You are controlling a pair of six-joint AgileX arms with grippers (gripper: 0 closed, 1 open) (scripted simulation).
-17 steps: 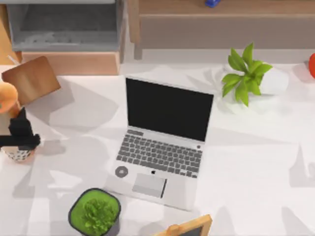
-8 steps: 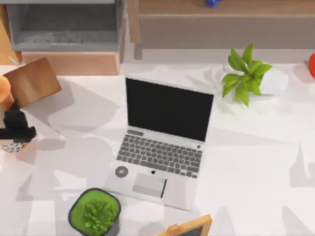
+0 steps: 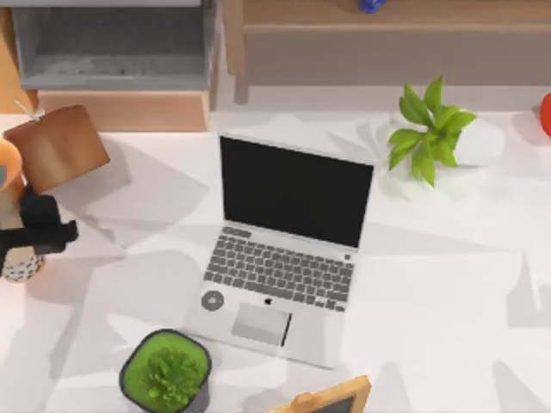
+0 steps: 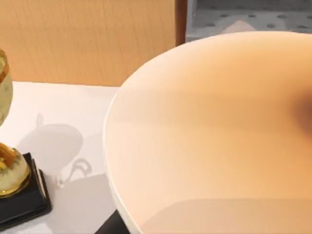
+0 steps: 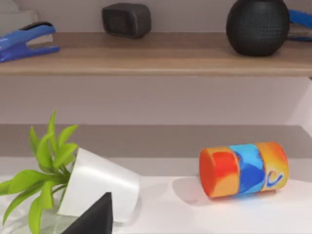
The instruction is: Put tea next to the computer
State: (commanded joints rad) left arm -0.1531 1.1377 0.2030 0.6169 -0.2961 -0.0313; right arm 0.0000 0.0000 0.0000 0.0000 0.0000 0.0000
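Top view, table face read as a clock with 12 at the far edge

- Tall clear cup of peach-tan milk tea (image 3: 12,215) with orange domed lid stands at 9 o'clock, hard against the left edge of the white tabletop (image 3: 448,284); its dark speckled base shows just below the gripper
- Left gripper (image 3: 39,231), black, sits across the lower half of the cup, fingers clasped on its sides; cup upright in the grip. Whether the base rests on the table or is raised off it, cannot tell
- Left wrist view: cup wall (image 4: 214,131) very close, a broad peach curved surface; beside it a gold trophy on a black base (image 4: 14,185) on the white surface
- Silver laptop with black screen (image 3: 284,245) open at centre, grey keyboard and trackpad toward 6 o'clock; tea well apart from it, off at 9 o'clock
- Brown box (image 3: 58,146) at 10 o'clock, just beyond the cup
- Green leafy plant in a white pot (image 3: 439,133) lying on its side at 2 o'clock
- Green succulent in a dark square pot (image 3: 166,372) at 7 o'clock
- Small wood-framed chalkboard (image 3: 331,400) at 6 o'clock, cut by the near edge
- Right wrist view: dark tip of the right gripper (image 5: 95,217) at the frame edge, jaw state cannot tell; ahead of it the tipped white pot (image 5: 97,187) and an orange, blue and yellow can (image 5: 243,168) lying on its side, a wooden shelf (image 5: 156,53) above
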